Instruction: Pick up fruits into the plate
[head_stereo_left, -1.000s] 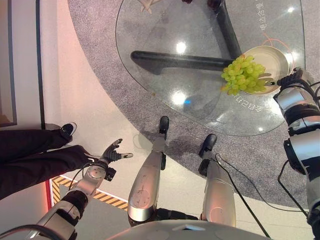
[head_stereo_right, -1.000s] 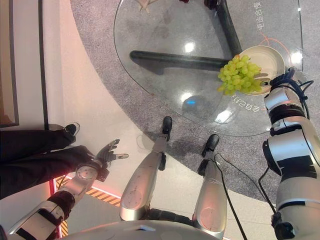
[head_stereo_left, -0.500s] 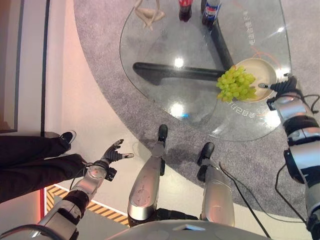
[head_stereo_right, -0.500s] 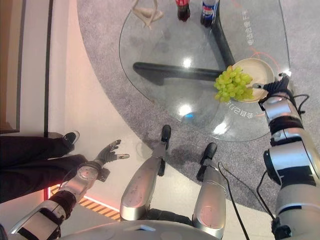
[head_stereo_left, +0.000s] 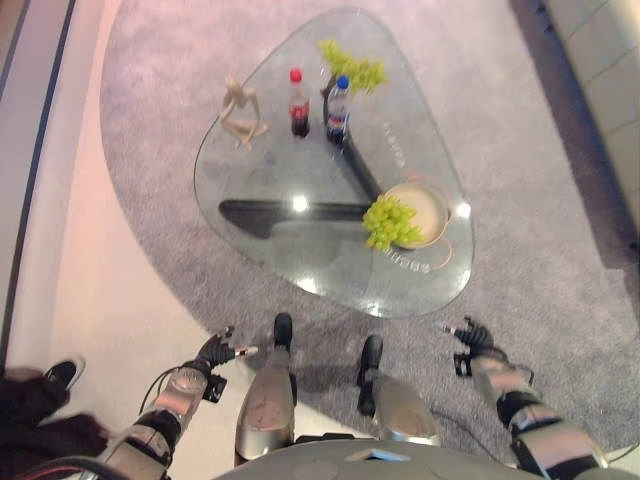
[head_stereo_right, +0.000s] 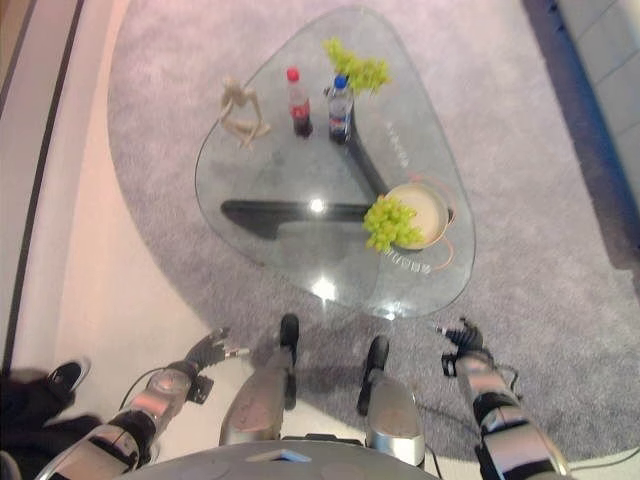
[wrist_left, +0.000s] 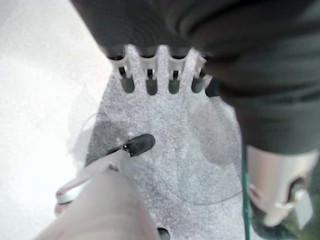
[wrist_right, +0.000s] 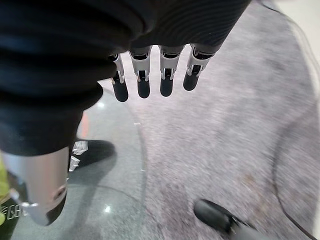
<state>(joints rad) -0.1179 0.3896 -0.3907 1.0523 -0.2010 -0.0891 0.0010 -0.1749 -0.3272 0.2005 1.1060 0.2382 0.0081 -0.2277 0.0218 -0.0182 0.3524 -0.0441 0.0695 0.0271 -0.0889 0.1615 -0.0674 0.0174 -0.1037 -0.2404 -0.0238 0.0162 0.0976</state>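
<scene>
The fingers (wrist_right: 143, 80) of the right hand (head_stereo_left: 470, 336) are held straight and released, nothing grasped, above the grey carpet (head_stereo_left: 560, 230) just off the near edge of the glass desk (head_stereo_left: 260, 180). The left hand (head_stereo_left: 214, 350) is likewise seen slack and unladen over the pale floor (head_stereo_left: 90, 260). On the desk, a bunch of green grapes (head_stereo_left: 390, 221) is draped across the near rim of the cream plate (head_stereo_left: 428, 208). A second grape bunch (head_stereo_left: 357, 68), two bottles (head_stereo_left: 298, 102) and a small figurine (head_stereo_left: 240, 110) are seen at the far end.
</scene>
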